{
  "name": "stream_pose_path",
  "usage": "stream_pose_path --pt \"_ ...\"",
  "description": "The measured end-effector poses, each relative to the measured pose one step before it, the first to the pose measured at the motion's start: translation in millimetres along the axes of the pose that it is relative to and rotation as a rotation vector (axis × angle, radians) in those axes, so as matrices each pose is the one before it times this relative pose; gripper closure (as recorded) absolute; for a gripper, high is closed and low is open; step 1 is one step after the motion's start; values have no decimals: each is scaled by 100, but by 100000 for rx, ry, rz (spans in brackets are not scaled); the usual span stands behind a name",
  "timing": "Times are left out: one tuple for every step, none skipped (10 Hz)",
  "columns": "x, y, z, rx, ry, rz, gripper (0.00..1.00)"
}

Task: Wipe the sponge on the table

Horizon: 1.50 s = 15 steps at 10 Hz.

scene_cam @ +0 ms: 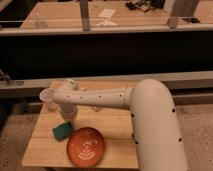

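Camera view puts the small teal-green rectangular sponge (62, 130) flat on the small square light-wood plank table (112, 120), near its left edge and just left of the round orange plate (86, 146). My gripper (68, 115) hangs straight down over the sponge's far-right corner. Whether it is clamped on the sponge I cannot tell. I judge this low, vertical pose suits pressing the sponge against the planks. My white arm (100, 99) reaches in from the right.
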Motion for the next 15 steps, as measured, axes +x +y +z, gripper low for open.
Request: stream_pose_path --pt "256 160 -90 350 -145 565 96" --pt "30 -63 -59 295 -112 232 96" --pt "152 286 -33 173 -157 674 96" --pt "180 368 -158 -16 -95 777 96" --pt "-138 -69 -61 -133 -68 -179 96" --pt "-76 68 -37 79 -274 154 96" --pt "170 319 -152 -68 3 669 96" --pt "75 187 -29 83 -243 489 96" --pt "-38 5 -37 60 -208 -29 96" --pt "-43 -77 -127 186 -122 -239 96" --pt "33 153 -40 -144 -136 179 96" --pt "107 105 -213 115 30 324 96" --pt "95 135 -133 -15 -66 402 96" --pt "83 142 -46 -18 -218 475 96" --pt "27 19 -88 136 -264 400 96"
